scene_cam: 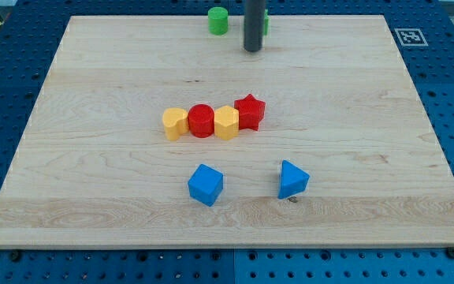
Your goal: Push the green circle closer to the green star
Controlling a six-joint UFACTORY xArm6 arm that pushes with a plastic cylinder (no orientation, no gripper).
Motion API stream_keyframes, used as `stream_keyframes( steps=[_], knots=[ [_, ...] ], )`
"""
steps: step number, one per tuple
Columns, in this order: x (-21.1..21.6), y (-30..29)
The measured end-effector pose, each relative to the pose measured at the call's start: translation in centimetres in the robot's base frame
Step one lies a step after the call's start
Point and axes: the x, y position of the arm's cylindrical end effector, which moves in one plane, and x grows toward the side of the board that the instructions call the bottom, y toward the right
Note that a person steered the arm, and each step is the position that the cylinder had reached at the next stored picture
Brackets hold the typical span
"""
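Note:
The green circle [217, 20] is a short cylinder at the view's top edge of the wooden board [93, 158], left of centre. A second green block, likely the green star [266, 21], is mostly hidden behind my rod, with only a sliver showing on the rod's right side. My dark rod comes down from the view's top and my tip [252, 50] rests on the board just right of and below the green circle, apart from it.
A row of blocks lies mid-board: yellow heart [175, 123], red circle [202, 121], yellow hexagon [226, 123], red star [250, 110]. A blue cube [206, 184] and a blue triangle [292, 179] sit nearer the view's bottom.

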Motion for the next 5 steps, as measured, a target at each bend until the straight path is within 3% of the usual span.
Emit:
stream_keyframes(
  steps=[2, 4, 5],
  knots=[
    [0.2, 2.4],
    [0.4, -9.1],
    [-4.9, -14.4]
  ],
)
